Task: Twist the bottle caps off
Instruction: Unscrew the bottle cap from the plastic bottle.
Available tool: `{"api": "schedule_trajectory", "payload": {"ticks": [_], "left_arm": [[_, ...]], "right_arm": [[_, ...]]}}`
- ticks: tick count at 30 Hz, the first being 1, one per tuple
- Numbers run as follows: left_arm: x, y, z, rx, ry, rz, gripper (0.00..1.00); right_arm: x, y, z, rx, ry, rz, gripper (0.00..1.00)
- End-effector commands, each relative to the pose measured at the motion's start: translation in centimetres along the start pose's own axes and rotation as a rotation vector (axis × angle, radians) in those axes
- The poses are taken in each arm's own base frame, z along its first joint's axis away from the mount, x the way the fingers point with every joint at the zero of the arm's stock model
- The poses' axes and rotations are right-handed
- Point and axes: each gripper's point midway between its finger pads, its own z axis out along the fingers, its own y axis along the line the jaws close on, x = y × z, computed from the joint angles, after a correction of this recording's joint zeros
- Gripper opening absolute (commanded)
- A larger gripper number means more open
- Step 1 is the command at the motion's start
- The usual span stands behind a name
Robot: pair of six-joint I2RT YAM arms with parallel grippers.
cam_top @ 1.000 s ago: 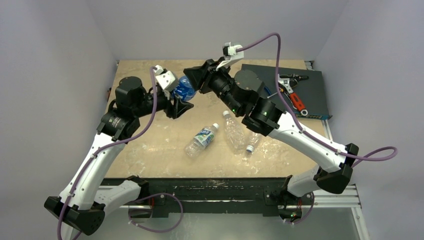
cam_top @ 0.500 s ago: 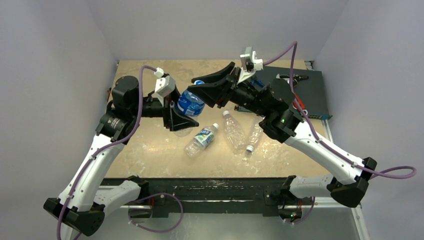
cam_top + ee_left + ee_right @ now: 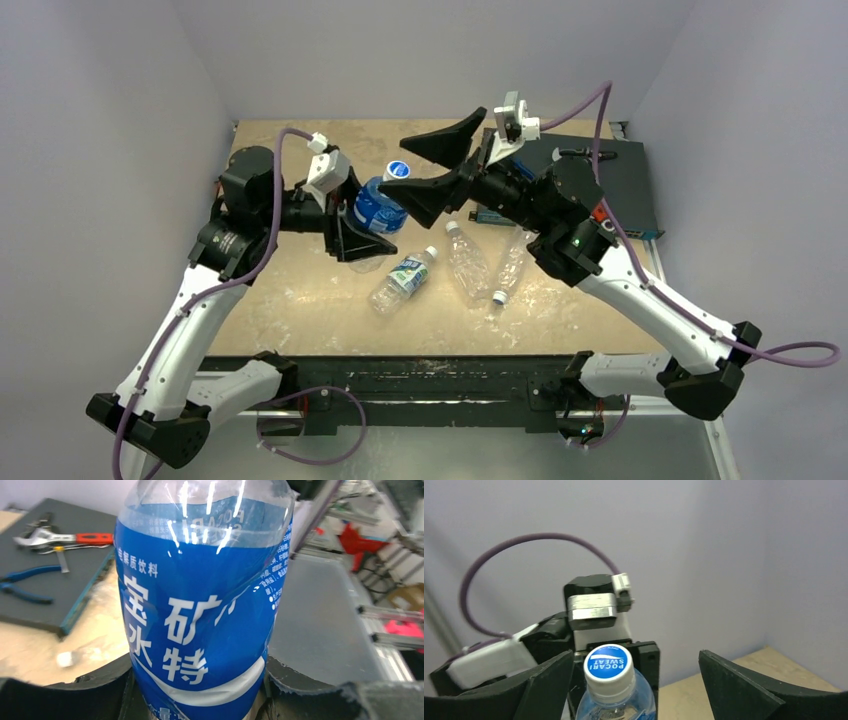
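My left gripper is shut on a blue-labelled bottle, held up above the table and tilted. In the left wrist view the bottle fills the frame between the two black fingers. Its blue cap with white lettering is on the neck. My right gripper stands open around the cap, with the left finger close beside it and the right one well clear. On the table lie a labelled bottle and two crinkled clear bottles, each with its cap on.
A dark tool mat at the back right carries pliers and a red-handled tool. Grey walls close in on the left, back and right. The lying bottles sit just below the raised bottle.
The right gripper, shut on the cap before, has opened wide off it. Both arms carried the held bottle a little right and nearer, and the right wrist turned.
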Motion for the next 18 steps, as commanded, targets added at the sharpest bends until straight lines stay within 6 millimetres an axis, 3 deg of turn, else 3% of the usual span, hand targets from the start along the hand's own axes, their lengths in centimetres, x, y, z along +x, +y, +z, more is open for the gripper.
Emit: {"api": "schedule_trajectory", "payload": {"ticks": [1, 6, 9, 18], "left_arm": [[-1.0, 4.3, -1.0, -0.264, -0.004, 0.136, 0.33], [-0.7, 8.4, -2.6, -0.485, 0.006, 0.219, 0.33], [-0.3, 9.7, -3.3, -0.558, 0.021, 0.251, 0.33], [0.6, 10.7, -4.1, -0.626, 0.051, 0.25, 0.33]], "right_arm": [[-4.2, -3.7, -1.5, 0.291, -0.101, -0.028, 0.99], [-3.7, -5.4, -0.7, 0.536, -0.081, -0.007, 0.99], [-2.3, -6.4, 0.3, 0.622, -0.028, 0.006, 0.95], [-0.8, -7.6, 1.7, 0.684, -0.006, 0.019, 0.78]]}}
